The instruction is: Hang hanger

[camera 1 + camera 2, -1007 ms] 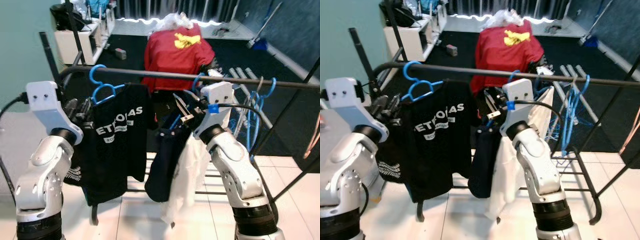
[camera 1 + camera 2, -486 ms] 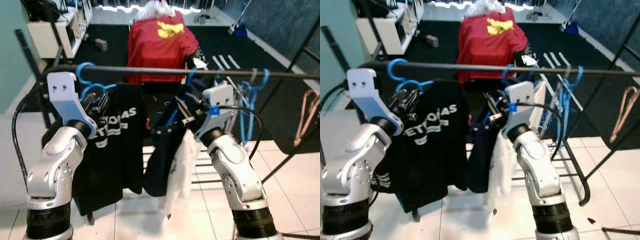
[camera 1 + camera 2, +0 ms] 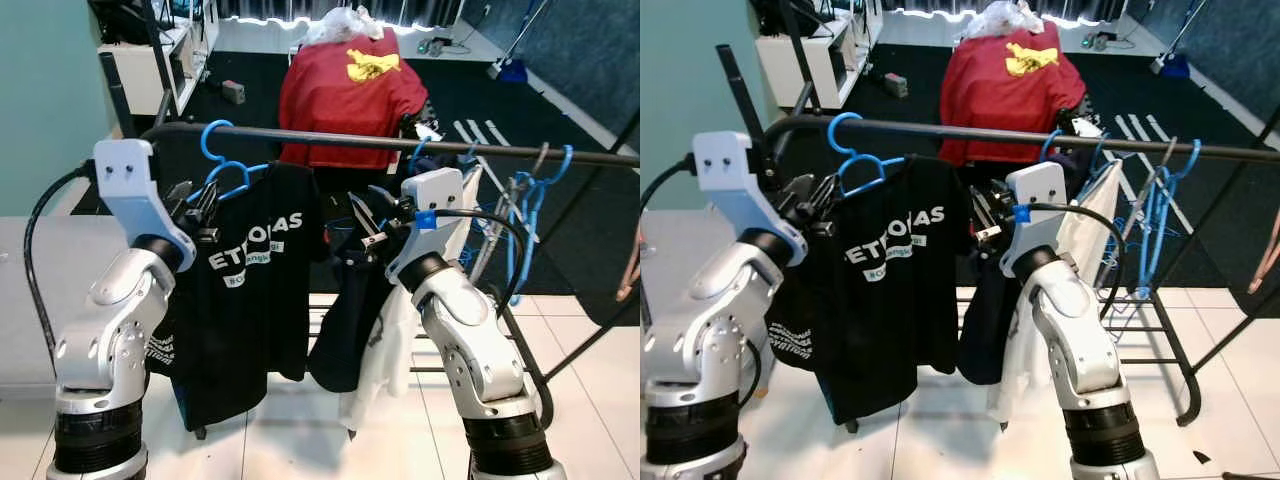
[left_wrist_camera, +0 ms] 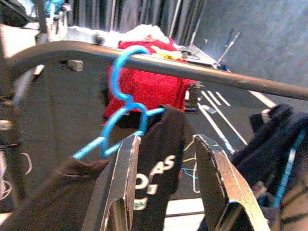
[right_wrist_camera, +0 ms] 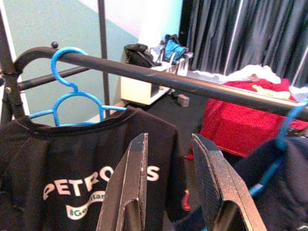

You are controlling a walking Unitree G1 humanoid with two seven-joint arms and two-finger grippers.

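Observation:
A blue hanger [image 3: 222,162] carrying a black printed T-shirt [image 3: 250,290] hooks over the black rail [image 3: 330,140] near its left end. My left gripper [image 3: 196,203] stands open just left of and below the hanger's shoulder, holding nothing; in the left wrist view its fingers [image 4: 124,183] frame the shirt's printed chest and far side. My right gripper [image 3: 366,226] is open too, to the right of the shirt, against a dark navy garment [image 3: 350,310]. The right wrist view looks past its fingers [image 5: 134,178] at the shirt [image 5: 91,173] and the rail [image 5: 192,84].
A white garment [image 3: 385,350] hangs beside the navy one. Several empty blue hangers [image 3: 530,200] hang further right on the rail. Behind the rack lie a red cloth heap [image 3: 350,85] and a dark carpet; a white shelf unit [image 3: 150,70] stands at the back left.
The camera has swayed, shifting the whole scene. My left arm has lifted its gripper closer under the blue hanger. The shirt stays hung on the rail and the right gripper keeps its place.

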